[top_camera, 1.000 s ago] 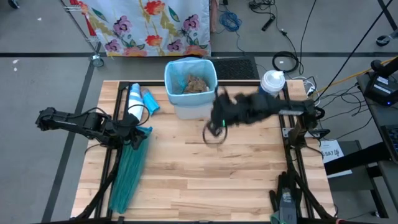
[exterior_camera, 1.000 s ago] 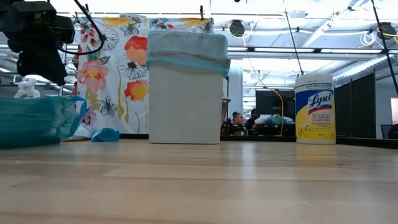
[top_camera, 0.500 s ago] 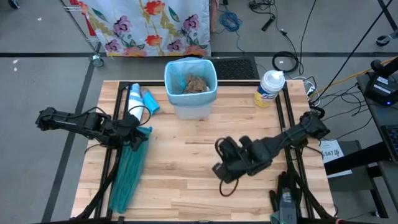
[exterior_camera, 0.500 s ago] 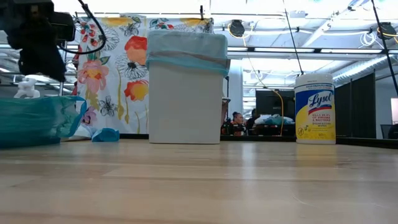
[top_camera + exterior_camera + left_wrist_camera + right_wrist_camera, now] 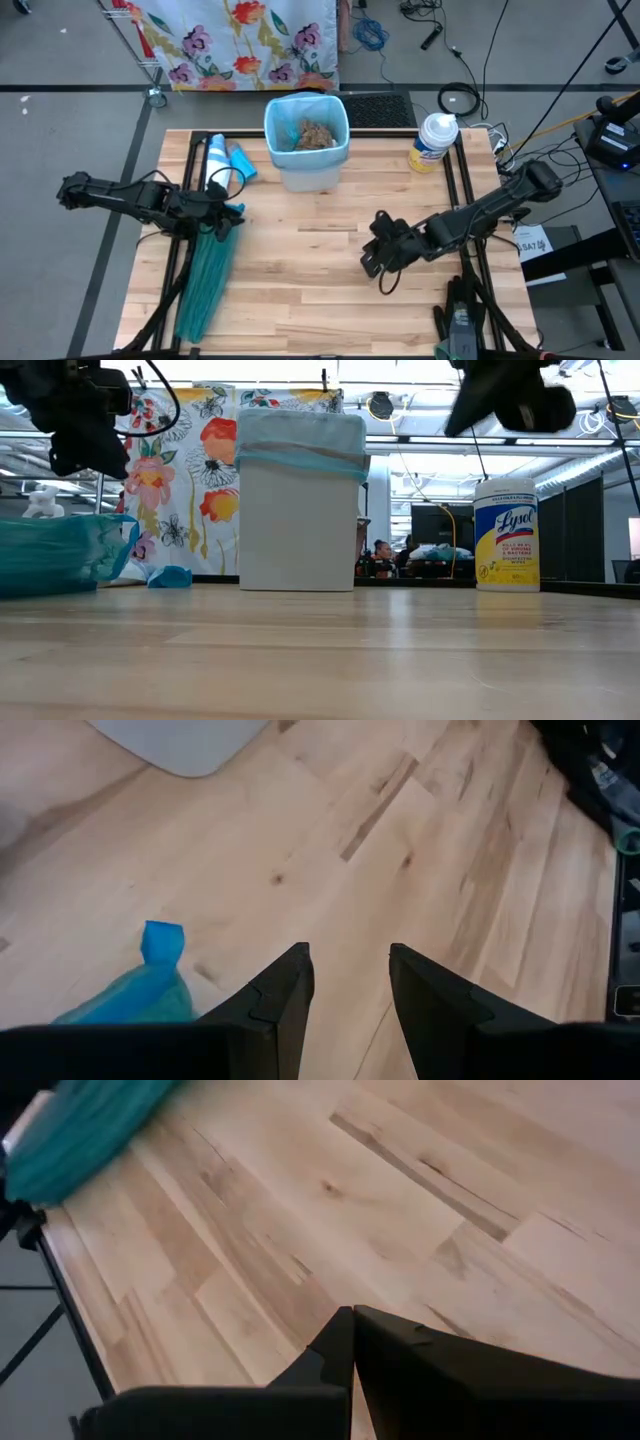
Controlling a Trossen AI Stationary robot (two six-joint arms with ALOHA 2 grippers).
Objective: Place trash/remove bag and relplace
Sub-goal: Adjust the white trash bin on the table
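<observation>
Fingers: those of the right gripper [image 5: 372, 262] are pressed together with nothing between them, above bare bench [image 5: 300, 300] well short of the bin; those of the left gripper [image 5: 226, 214] stand moderately apart, empty, at the upper end of the teal-green replacement bag [image 5: 205, 272].

Bench: wooden, carrying all the task's things.

Bin [image 5: 307, 140]: white, at the far middle edge of the bench, lined with the pale-blue bag [image 5: 302, 438], whose rim is folded down over the bin's lip. The liner is not yet removed. Risk: a pull on one edge only may tip or drag the light bin, or tear the thin film.

Replacement bag: a long bundle lying along the bench's left side. Risk: slippery plastic may slide from a loose grip, or stay bunched instead of opening over the bin.

Wipes canister [image 5: 433, 141]: upright, right of the bin. Risk: the right arm's sweep toward the bin could knock it over.

Trash [image 5: 314, 134]: brown crumpled paper inside the bin. Risk: scraps could spill if the liner is lifted unevenly.

Blue wrappers [image 5: 240, 163]: left of the bin, possibly uncollected.
</observation>
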